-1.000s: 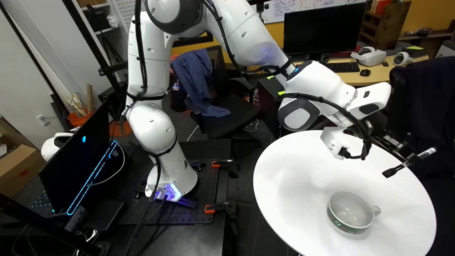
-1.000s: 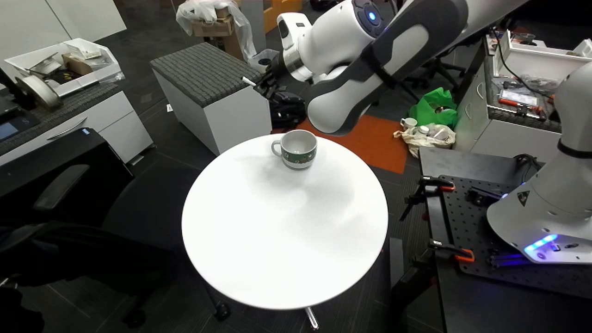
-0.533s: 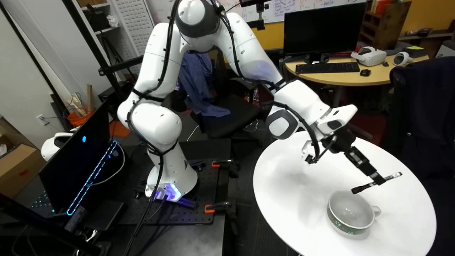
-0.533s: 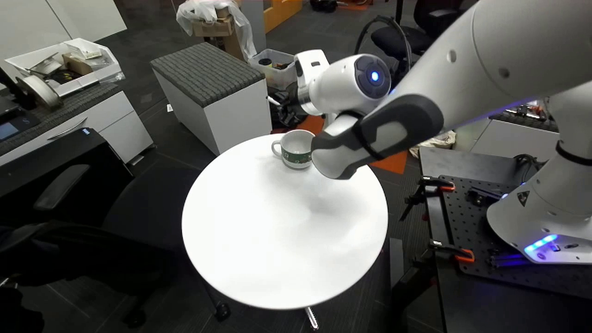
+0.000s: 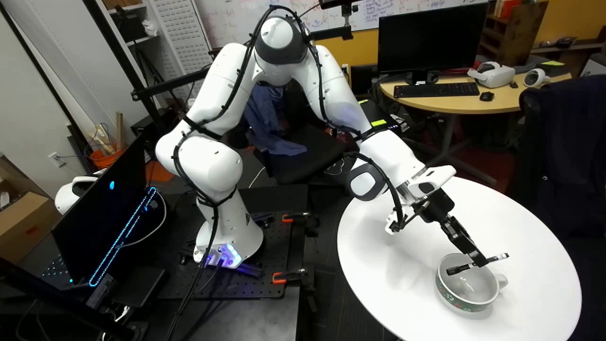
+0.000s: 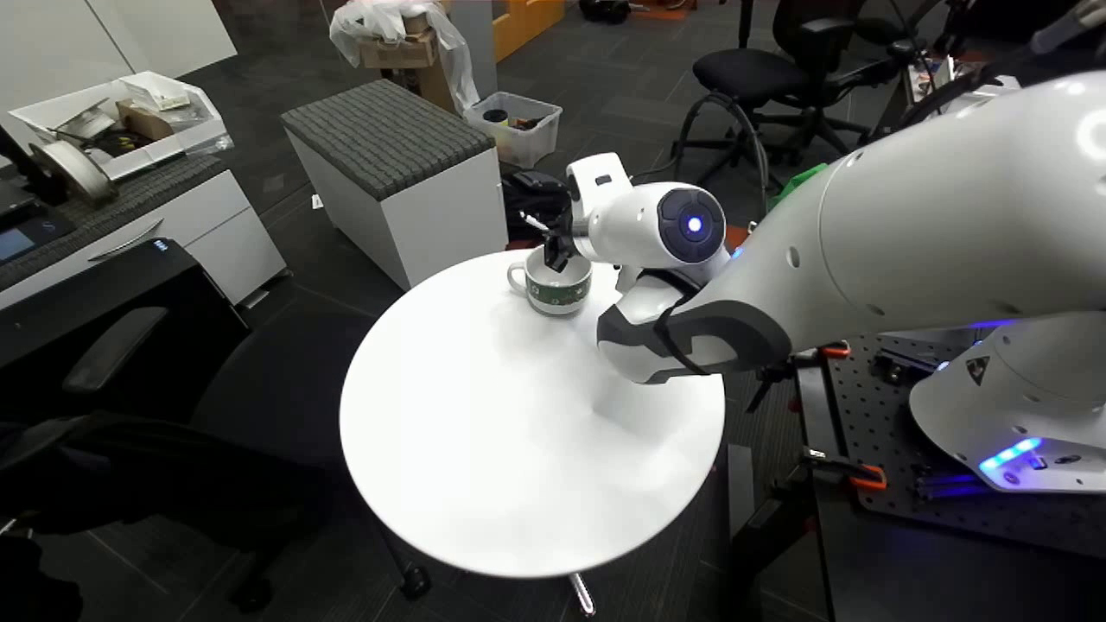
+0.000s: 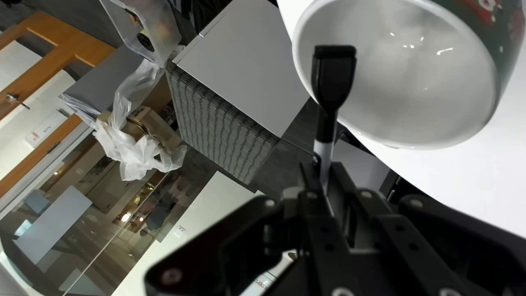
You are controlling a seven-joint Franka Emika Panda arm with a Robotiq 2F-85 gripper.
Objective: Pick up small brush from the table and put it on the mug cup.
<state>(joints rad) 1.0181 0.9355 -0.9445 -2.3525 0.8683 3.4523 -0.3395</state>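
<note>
Jaws nearly together, clamped on small brush (image 7: pixel 327 121) near mid-length, above mug cup (image 5: pixel 468 290).

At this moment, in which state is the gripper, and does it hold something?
Gripper: closed, holding the small brush.

Arm (image 5: pixel 218 87) folded high at elbow (image 5: pixel 278 35), well above mug cup (image 5: pixel 471 288); forearm (image 5: pixel 334 87) slanting down toward mug cup. Wrist (image 6: pixel 635 226) tilted in both exterior views — higher than mug cup. Fingers (image 7: pixel 344 181) angled down just beside mug cup's rim, pinched on small brush (image 7: pixel 333 78) — rim contact unclear.
</note>
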